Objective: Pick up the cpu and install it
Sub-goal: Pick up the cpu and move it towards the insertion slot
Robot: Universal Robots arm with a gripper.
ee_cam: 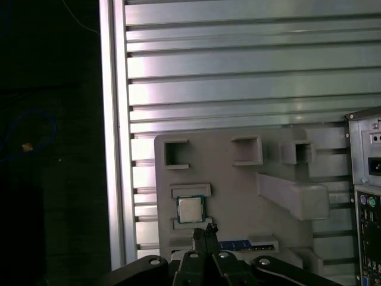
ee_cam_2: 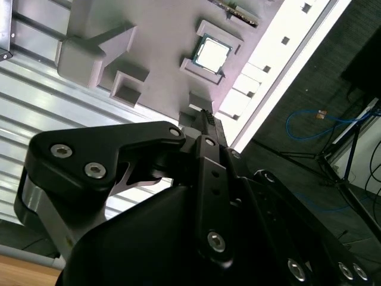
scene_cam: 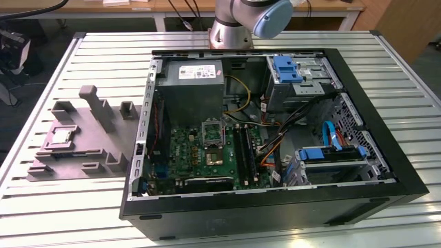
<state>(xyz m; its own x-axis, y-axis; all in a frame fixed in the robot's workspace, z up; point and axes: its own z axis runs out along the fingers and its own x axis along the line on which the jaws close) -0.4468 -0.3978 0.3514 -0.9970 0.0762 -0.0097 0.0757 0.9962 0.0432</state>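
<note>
Fingertips drawn narrowly together and gripping nothing, the gripper (ee_cam: pixel 205 233) hangs near the cpu (ee_cam: pixel 190 209) in the first wrist view, apart from it. The cpu lies flat in a square recess of the grey holder tray (scene_cam: pixel 82 139), at mid-left of the exterior view. The tray sits beside the open computer case (scene_cam: pixel 372 129) on the slatted table (scene_cam: pixel 69 206).

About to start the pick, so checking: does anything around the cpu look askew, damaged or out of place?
Nothing stands out. The cpu lies flat and square in its pocket on the grey fixture, which sits flat on the slatted table. The gripper holds nothing.
</note>
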